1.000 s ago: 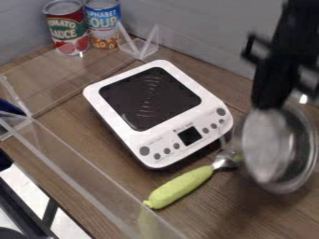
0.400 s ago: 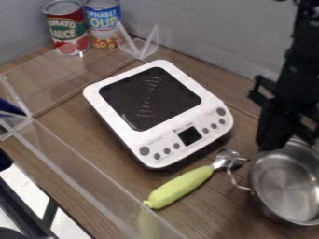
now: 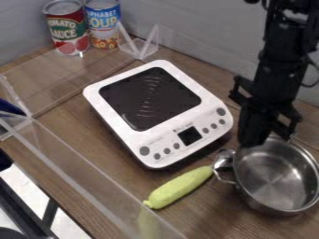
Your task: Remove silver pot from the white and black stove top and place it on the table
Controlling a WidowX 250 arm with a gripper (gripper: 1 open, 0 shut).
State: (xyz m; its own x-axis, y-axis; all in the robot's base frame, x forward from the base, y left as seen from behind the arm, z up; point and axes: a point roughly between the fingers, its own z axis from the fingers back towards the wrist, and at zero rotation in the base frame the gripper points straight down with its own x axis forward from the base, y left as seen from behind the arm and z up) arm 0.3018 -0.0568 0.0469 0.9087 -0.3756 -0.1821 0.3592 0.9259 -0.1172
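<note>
The silver pot [image 3: 277, 182] sits low at the right front of the table [image 3: 82, 154], upright, its shiny inside showing and nothing in it. My gripper [image 3: 256, 142] points down at the pot's far rim and is shut on it, on the side facing the stove top [image 3: 156, 110]. That white burner with its black glass square lies in the middle of the table, with nothing standing on it. I cannot tell whether the pot's base touches the wood.
A green-handled utensil [image 3: 178, 188] with a round metal head lies just left of the pot, in front of the stove. Two cans [image 3: 66, 26] stand at the back left. Clear acrylic walls [image 3: 35, 123] line the table's edges.
The pot hung tilted in the air at the right a second ago; it has come down with my gripper and now sits level, low over the table, slightly further left.
</note>
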